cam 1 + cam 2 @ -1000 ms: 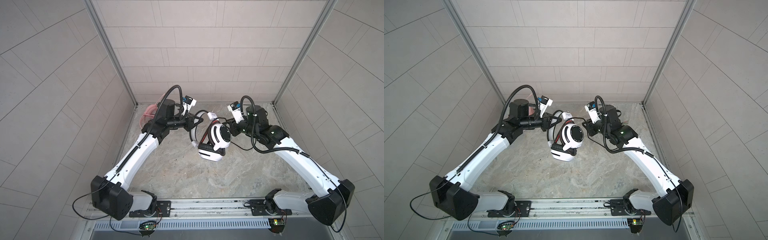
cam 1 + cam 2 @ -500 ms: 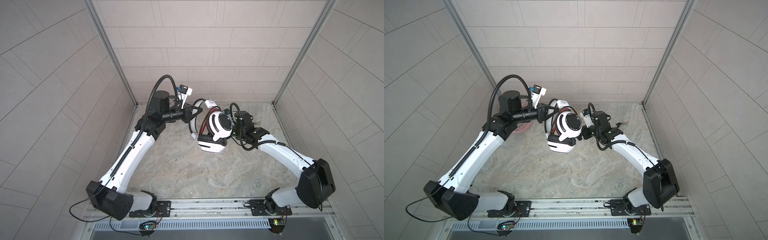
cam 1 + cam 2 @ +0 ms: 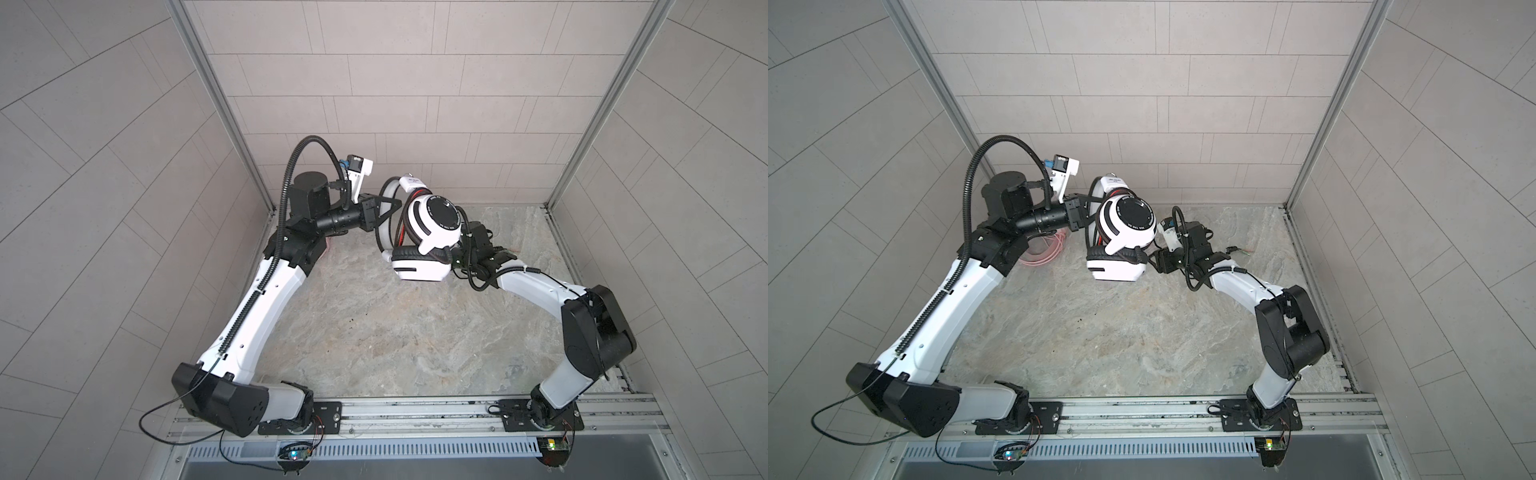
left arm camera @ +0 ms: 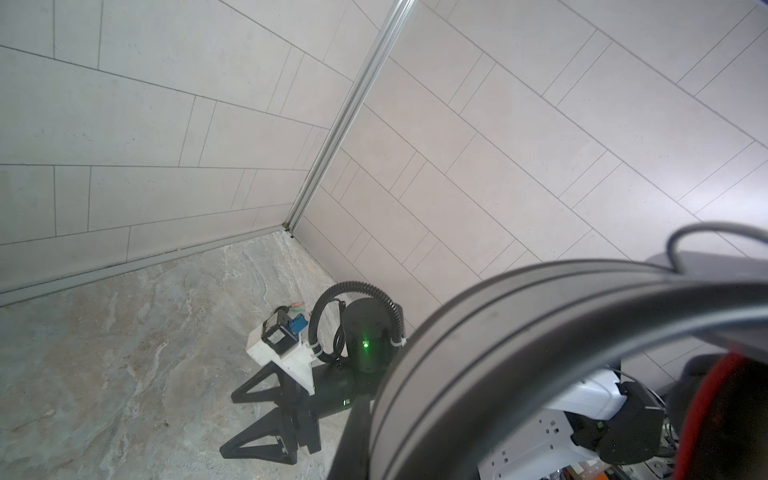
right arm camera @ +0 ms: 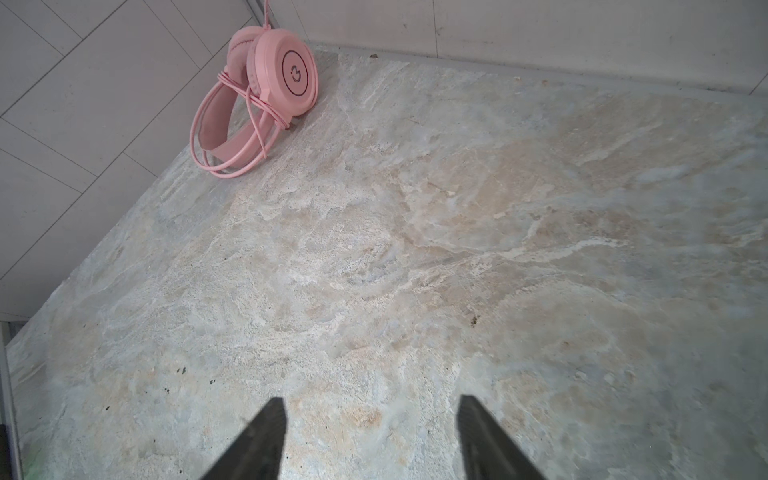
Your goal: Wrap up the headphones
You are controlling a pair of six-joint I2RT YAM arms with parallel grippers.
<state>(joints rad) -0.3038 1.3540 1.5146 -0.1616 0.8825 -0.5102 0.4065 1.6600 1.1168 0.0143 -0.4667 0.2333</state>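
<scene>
The right gripper [image 5: 370, 409], fingers spread and empty, sits just beside the white headset [image 3: 434, 216]. The left gripper [image 3: 392, 205] is clamped on its band, holding it off the table [image 3: 374, 332]. Beyond the white headset, the pink headset [image 5: 286, 75] lies in the corner, cable wound round it.

Lit brightly and evenly, shadows faint. Straight the tile lines at the edges of both top views. Blurred the headband [image 4: 498, 340] in the left wrist view.
</scene>
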